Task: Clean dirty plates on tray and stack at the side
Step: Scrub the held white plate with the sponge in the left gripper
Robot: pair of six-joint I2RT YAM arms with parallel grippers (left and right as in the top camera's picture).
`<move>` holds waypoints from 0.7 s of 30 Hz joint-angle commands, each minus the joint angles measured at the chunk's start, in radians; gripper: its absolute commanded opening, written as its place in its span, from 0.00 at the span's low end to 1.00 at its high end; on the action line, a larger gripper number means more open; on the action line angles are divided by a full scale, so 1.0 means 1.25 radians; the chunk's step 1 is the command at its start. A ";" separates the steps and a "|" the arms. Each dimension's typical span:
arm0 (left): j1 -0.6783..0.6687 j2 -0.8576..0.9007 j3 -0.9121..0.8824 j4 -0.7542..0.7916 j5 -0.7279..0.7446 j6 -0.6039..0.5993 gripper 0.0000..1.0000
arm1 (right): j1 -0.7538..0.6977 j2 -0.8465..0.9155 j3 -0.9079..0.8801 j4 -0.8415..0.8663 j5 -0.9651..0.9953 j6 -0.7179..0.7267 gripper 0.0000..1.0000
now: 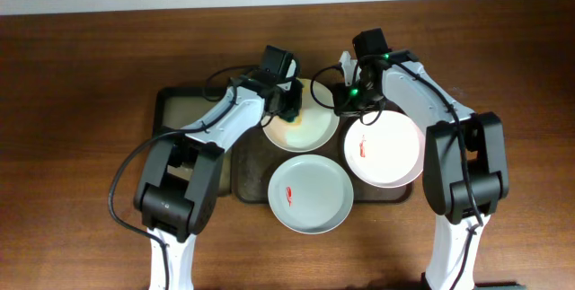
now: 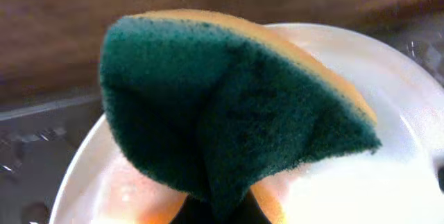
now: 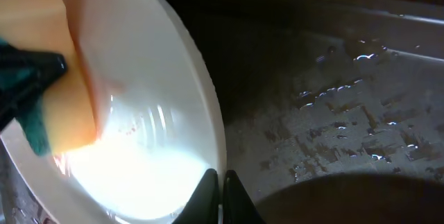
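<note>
Three dirty plates lie on the large dark brown tray [image 1: 250, 175]. The back plate [image 1: 314, 127] is white; no red smear shows on it. My left gripper [image 1: 291, 107] is shut on a green and yellow sponge [image 2: 229, 106] and presses it on this plate [image 2: 395, 78]. My right gripper [image 1: 340, 100] is shut on this plate's right rim [image 3: 208, 113], with the fingertips [image 3: 220, 182] pinching the edge. The sponge also shows in the right wrist view [image 3: 62, 113]. The pale mint front plate [image 1: 314, 202] and the pinkish right plate [image 1: 391, 151] each carry a red smear.
A smaller, narrower dark tray [image 1: 180, 106] lies left of the large one, under my left arm. The tray floor [image 3: 333, 92] beside the held plate is wet. Brown table surrounds the trays, with a pale wall strip at the back.
</note>
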 commanded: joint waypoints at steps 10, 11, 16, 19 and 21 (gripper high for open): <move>0.010 0.025 0.002 0.137 -0.121 0.043 0.00 | 0.007 0.002 0.005 -0.006 -0.016 -0.003 0.04; 0.010 0.025 0.002 0.111 -0.149 0.043 0.00 | 0.007 0.002 0.005 -0.006 -0.016 -0.003 0.04; 0.009 -0.006 0.004 -0.026 -0.097 0.043 0.00 | 0.007 0.002 0.005 -0.002 -0.016 -0.003 0.04; 0.015 -0.147 0.024 -0.033 0.040 0.031 0.00 | 0.007 0.002 0.005 0.001 -0.016 -0.003 0.04; 0.027 -0.233 0.038 -0.063 0.037 0.025 0.00 | 0.007 0.002 0.005 -0.006 -0.016 -0.003 0.19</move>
